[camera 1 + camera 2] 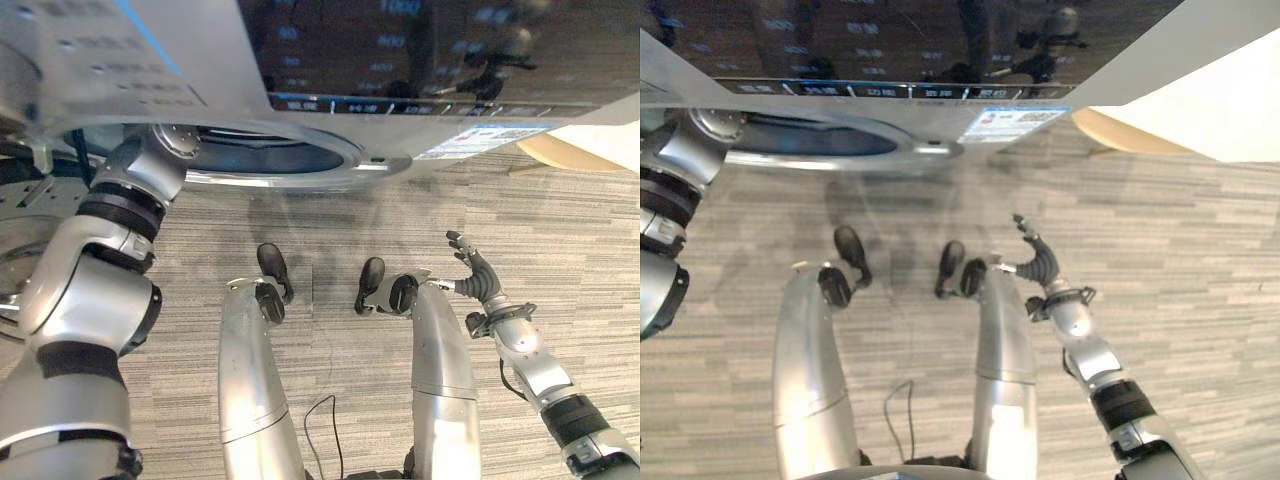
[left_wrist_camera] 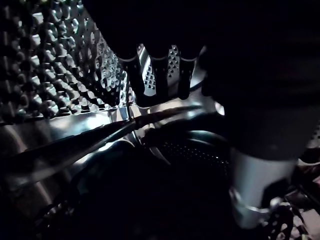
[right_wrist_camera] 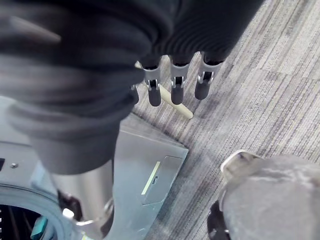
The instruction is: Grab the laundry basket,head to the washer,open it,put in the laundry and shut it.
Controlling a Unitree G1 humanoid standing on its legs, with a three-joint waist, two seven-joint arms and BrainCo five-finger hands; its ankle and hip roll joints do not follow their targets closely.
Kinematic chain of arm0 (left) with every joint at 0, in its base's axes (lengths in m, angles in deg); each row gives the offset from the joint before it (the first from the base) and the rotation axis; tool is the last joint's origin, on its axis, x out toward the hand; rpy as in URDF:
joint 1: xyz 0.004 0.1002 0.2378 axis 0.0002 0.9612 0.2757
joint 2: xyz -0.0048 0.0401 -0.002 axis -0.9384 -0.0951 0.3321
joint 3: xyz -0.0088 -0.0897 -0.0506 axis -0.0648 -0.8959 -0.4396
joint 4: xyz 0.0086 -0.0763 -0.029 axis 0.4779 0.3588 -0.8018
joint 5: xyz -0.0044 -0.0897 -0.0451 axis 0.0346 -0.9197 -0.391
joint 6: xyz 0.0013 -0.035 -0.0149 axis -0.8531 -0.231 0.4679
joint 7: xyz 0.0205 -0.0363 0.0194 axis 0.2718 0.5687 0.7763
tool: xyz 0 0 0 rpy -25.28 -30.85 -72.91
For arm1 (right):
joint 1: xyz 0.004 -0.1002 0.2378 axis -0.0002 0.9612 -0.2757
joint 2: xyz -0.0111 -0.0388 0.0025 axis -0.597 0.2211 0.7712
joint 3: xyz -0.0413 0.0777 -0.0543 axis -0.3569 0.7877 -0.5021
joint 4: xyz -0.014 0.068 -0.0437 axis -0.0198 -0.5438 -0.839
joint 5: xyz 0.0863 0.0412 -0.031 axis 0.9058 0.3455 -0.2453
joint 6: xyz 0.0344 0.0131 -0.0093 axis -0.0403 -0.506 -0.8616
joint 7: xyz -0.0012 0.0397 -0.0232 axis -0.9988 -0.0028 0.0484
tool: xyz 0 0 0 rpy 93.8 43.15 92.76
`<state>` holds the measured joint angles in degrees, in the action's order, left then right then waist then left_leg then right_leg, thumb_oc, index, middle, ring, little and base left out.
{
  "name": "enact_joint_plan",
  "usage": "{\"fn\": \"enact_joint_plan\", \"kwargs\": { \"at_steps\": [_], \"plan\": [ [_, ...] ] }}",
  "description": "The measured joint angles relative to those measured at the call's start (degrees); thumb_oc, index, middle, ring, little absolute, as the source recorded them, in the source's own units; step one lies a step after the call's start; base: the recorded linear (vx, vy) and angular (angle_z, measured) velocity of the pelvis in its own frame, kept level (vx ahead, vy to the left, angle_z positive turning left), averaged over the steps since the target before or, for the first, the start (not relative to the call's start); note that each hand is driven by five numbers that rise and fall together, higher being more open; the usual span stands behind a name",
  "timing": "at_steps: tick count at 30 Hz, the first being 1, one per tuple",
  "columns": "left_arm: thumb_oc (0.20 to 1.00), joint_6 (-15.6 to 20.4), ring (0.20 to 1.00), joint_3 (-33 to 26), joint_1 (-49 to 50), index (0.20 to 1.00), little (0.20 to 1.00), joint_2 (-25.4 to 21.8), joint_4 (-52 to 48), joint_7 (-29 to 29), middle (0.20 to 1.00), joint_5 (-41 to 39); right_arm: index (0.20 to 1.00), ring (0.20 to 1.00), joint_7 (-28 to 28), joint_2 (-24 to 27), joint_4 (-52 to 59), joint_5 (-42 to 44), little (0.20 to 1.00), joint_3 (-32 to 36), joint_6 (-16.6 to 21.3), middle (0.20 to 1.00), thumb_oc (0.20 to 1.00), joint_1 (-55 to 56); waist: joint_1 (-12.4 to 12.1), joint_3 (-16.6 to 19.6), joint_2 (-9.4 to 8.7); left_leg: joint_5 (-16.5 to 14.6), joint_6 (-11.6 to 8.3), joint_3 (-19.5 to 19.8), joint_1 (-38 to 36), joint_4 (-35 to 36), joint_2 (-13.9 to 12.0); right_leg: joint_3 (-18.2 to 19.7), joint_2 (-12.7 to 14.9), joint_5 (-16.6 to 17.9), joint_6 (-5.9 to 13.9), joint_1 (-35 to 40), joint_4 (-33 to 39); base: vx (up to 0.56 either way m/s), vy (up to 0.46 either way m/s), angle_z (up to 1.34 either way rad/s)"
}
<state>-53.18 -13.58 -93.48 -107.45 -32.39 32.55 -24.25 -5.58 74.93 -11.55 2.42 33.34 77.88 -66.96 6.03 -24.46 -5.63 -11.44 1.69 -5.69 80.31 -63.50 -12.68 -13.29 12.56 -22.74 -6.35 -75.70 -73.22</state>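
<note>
- Right hand (image 1: 478, 272) hangs over the carpeted floor (image 1: 560, 230), its fingers (image 3: 176, 90) straight and loose, holding nothing.
- Left hand (image 2: 165, 75) reaches inside the washer (image 1: 300, 150), against its perforated drum (image 2: 60, 65); whether its fingers grip anything cannot be told.

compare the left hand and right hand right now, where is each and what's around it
The left hand is inside the washer, fingers against the perforated drum; the right hand hangs outside over the carpet. The left hand works in darkness, the right hand in open light. Both hold nothing visible, fingers fairly straight.
</note>
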Motion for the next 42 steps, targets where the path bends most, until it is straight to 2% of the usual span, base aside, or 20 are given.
{"fn": "enact_joint_plan", "kwargs": {
  "at_steps": [2, 3, 6, 8, 9, 13, 16, 17, 19, 21, 22, 24, 26, 29, 30, 33, 35, 37, 41, 42],
  "plan": [
    [1.0, 0.6, 1.0, -7.5, 7.9, 1.0, 1.0, 1.6, -5.3, -0.3, 1.0, -0.7, 1.0, 1.0, 0.1, -1.0, -1.2, -0.1, 1.0, 0.8, -0.3, 1.0, 1.0, 0.1, -0.1, 0.6, 0.21, 1.0, -0.45, -0.6, -4.0, 3.9, 0.6, -0.3, 0.0, 0.3, 0.69, 3.6, 3.3, -0.05, -0.036, 0.1],
    [1.0, 0.8, 1.0, -8.2, 11.2, 1.0, 1.0, 2.5, -6.0, -0.4, 1.0, -0.9, 1.0, 1.0, 0.1, -1.0, -1.3, -0.1, 1.0, 0.6, -0.3, 1.0, 1.0, 0.9, -0.5, 2.0, 0.39, 1.2, -0.66, -1.0, -5.0, 5.8, 0.7, -0.3, -0.2, 0.3, 0.83, 4.4, 4.8, -0.06, -0.029, 0.12],
    [1.0, 1.5, 1.0, -17.2, 26.0, 1.0, 1.0, 7.0, -13.2, -1.6, 1.0, -3.2, 1.0, 1.0, 0.3, -1.9, -4.2, -0.3, 1.0, -0.1, -0.7, 1.0, 1.0, 1.9, -1.3, 3.0, 0.83, 3.2, -2.1, -1.8, -12.3, 13.1, 1.3, -1.0, -0.7, 1.5, 1.9, 11.0, 11.2, -0.03, 0.009, 0.08],
    [1.0, 1.9, 1.0, -19.3, 34.3, 1.0, 1.0, 9.8, -15.8, -2.1, 1.0, -4.7, 1.0, 1.0, 0.4, -2.4, -6.1, -0.8, 1.0, -0.5, -1.3, 1.0, 1.0, 3.3, -1.9, 4.7, 1.36, 4.3, -2.07, -2.2, -15.6, 16.7, 1.6, -1.9, -0.9, 2.5, 1.81, 14.3, 14.5, 0.0, 0.031, 0.12],
    [1.0, 2.4, 1.0, -22.5, 44.1, 1.0, 1.0, 11.8, -19.8, -3.1, 1.0, -5.8, 1.0, 1.0, 0.6, -3.8, -8.6, -0.9, 1.0, 0.1, -2.6, 1.0, 1.0, 3.9, -2.0, 4.8, 1.35, 5.4, -1.94, -2.9, -21.7, 21.4, 2.0, -2.4, -1.2, 3.1, 2.53, 20.1, 18.8, 0.06, 0.027, 0.1],
    [1.0, 3.1, 1.0, -25.8, 59.9, 1.0, 1.0, 17.3, -22.9, -6.2, 1.0, -9.6, 1.0, 1.0, 0.7, -4.8, -14.7, -2.9, 1.0, 1.8, -4.7, 1.0, 1.0, 5.5, -3.7, 5.2, 1.74, 7.4, -3.23, -3.8, -35.9, 31.6, 3.4, -2.8, -2.2, 4.7, 4.41, 33.8, 28.4, 0.07, 0.019, 0.04],
    [1.0, 3.5, 1.0, -24.5, 68.2, 1.0, 1.0, 19.2, -24.0, -7.8, 1.0, -10.2, 1.0, 1.0, 1.2, -4.9, -17.2, -3.0, 1.0, 3.1, -5.2, 1.0, 1.0, 9.3, -5.0, 8.4, 2.17, 9.0, -3.12, -4.8, -45.2, 39.6, 4.6, -2.3, -3.4, 5.9, 5.38, 42.5, 35.9, 0.13, -0.003, 0.12],
    [1.0, 3.4, 1.0, -25.1, 70.7, 1.0, 1.0, 19.7, -23.9, -8.6, 1.0, -11.0, 1.0, 1.0, 1.2, -5.8, -19.5, -3.0, 1.0, 3.6, -5.6, 1.0, 1.0, 9.4, -5.2, 8.4, 2.18, 11.3, -3.14, -4.9, -50.8, 44.9, 5.6, -2.9, -3.8, 7.3, 6.13, 47.9, 40.3, 0.14, -0.02, 0.12],
    [1.0, 3.4, 1.0, -25.2, 72.9, 1.0, 1.0, 20.1, -23.6, -9.7, 1.0, -11.4, 1.0, 1.0, 1.1, -6.7, -20.8, -3.0, 1.0, 3.9, -6.3, 1.0, 1.0, 9.9, -5.2, 8.4, 2.3, 13.2, -3.13, -4.9, -57.5, 50.6, 6.2, -3.7, -4.5, 8.7, 6.69, 54.6, 45.7, 0.09, -0.014, 0.13],
    [1.0, 3.6, 1.0, -25.4, 72.8, 1.0, 1.0, 19.8, -23.3, -10.6, 1.0, -11.7, 1.0, 1.0, 1.1, -6.7, -21.1, -3.0, 1.0, 3.9, -6.2, 1.0, 1.0, 10.4, -5.6, 9.5, 2.44, 13.3, -3.09, -4.6, -59.2, 52.0, 6.5, -3.6, -4.7, 8.9, 6.88, 56.6, 47.4, 0.18, -0.005, 0.1],
    [1.0, 4.0, 1.0, -26.9, 73.2, 1.0, 1.0, 21.9, -20.4, -11.5, 1.0, -11.7, 1.0, 1.0, 0.5, -7.6, -24.0, -3.1, 1.0, 4.0, -6.7, 1.0, 1.0, 10.4, -5.5, 9.7, 2.74, 16.8, -2.78, -4.8, -64.6, 58.1, 6.7, -4.4, -6.3, 12.0, 7.2, 62.4, 53.8, 0.15, 0.012, 0.16],
    [1.0, 4.1, 1.0, -26.1, 76.0, 1.0, 1.0, 22.0, -20.6, -13.1, 1.0, -11.6, 1.0, 1.0, 0.0, -7.8, -24.3, -3.8, 1.0, 4.0, -6.8, 1.0, 1.0, 12.2, -5.2, 9.9, 2.66, 17.2, -2.6, -4.5, -69.4, 60.0, 7.0, -5.1, -6.7, 12.3, 7.71, 68.6, 58.5, 0.11, 0.038, 0.14],
    [1.0, 4.1, 1.0, -26.1, 78.2, 1.0, 1.0, 22.0, -20.6, -13.7, 1.0, -11.3, 1.0, 1.0, 0.1, -7.6, -24.4, -4.4, 1.0, 4.1, -6.7, 1.0, 1.0, 13.5, -5.2, 12.2, 3.1, 16.8, -3.13, -4.2, -70.3, 61.1, 7.1, -4.8, -7.1, 12.2, 8.1, 69.2, 60.1, 0.09, 0.087, -0.02],
    [1.0, 3.3, 1.0, -26.2, 78.8, 1.0, 1.0, 22.7, -19.5, -14.3, 1.0, -11.3, 1.0, 1.0, -0.1, -7.3, -25.7, -4.7, 1.0, 4.3, -6.8, 1.0, 1.0, 13.5, -6.3, 12.5, 3.61, 17.0, -3.38, 1.7, -71.8, 61.9, 8.3, -4.2, -7.3, 14.1, 8.36, 72.0, 62.8, 0.14, 0.194, -0.11],
    [1.0, 3.3, 1.0, -26.2, 79.6, 1.0, 1.0, 23.4, -19.2, -14.6, 1.0, -11.3, 1.0, 1.0, -0.1, -7.2, -25.8, -4.8, 1.0, 5.0, -6.9, 1.0, 1.0, 14.1, -6.2, 13.9, 3.73, 17.0, -3.37, 1.5, -73.2, 63.2, 8.4, -4.1, -7.1, 14.4, 8.8, 72.9, 63.9, 0.1, 0.269, -0.09],
    [1.0, 3.1, 1.0, -26.4, 78.9, 1.0, 1.0, 23.4, -18.5, -15.2, 1.0, -11.3, 1.0, 1.0, -0.3, -7.2, -25.9, -5.1, 1.0, 6.3, -7.0, 1.0, 1.0, 13.2, -6.1, 14.4, 3.42, 16.6, -3.16, -0.4, -73.2, 63.7, 9.7, -0.2, -6.3, 16.7, 9.88, 70.6, 64.7, -0.16, 0.282, -0.58],
    [1.0, 2.9, 1.0, -26.4, 78.3, 1.0, 1.0, 23.2, -18.5, -15.2, 1.0, -11.3, 1.0, 1.0, -0.3, -7.3, -25.8, -5.2, 1.0, 5.6, -7.4, 1.0, 1.0, 11.5, -6.5, 14.3, 3.16, 16.4, -2.84, -1.9, -71.8, 63.5, 9.5, 1.9, -6.2, 18.4, 10.62, 68.1, 64.7, -0.19, 0.083, -0.76],
    [1.0, 2.9, 1.0, -26.4, 75.3, 1.0, 1.0, 23.1, -17.9, -14.8, 1.0, -11.3, 1.0, 1.0, 0.1, -7.2, -25.9, -5.1, 1.0, 5.4, -7.5, 1.0, 1.0, 11.2, -5.9, 14.1, 3.0, 16.1, -2.17, -1.8, -69.3, 62.4, 10.1, 3.9, -5.9, 19.4, 11.38, 65.4, 63.0, -0.27, 0.068, -0.15],
    [1.0, 3.3, 1.0, -26.9, 70.0, 1.0, 1.0, 21.9, -17.0, -13.0, 1.0, -11.3, 1.0, 1.0, 0.0, -8.6, -28.2, -5.1, 1.0, 3.9, -7.7, 1.0, 1.0, 10.8, -6.8, 13.1, 2.29, 15.8, -0.75, -1.7, -67.3, 61.4, 9.7, 7.1, -5.9, 19.2, 11.57, 64.1, 61.6, -0.14, -0.026, 0.13],
    [1.0, 3.3, 1.0, -28.0, 70.3, 1.0, 1.0, 22.2, -17.1, -13.0, 1.0, -11.3, 1.0, 1.0, 0.0, -8.6, -28.0, -5.1, 1.0, 3.9, -7.7, 1.0, 1.0, 10.7, -7.5, 12.5, 3.12, 16.4, -0.08, -1.4, -67.7, 61.8, 8.7, 6.3, -6.3, 15.6, 11.52, 64.2, 54.9, -0.21, -0.192, 0.04]
  ]
}}
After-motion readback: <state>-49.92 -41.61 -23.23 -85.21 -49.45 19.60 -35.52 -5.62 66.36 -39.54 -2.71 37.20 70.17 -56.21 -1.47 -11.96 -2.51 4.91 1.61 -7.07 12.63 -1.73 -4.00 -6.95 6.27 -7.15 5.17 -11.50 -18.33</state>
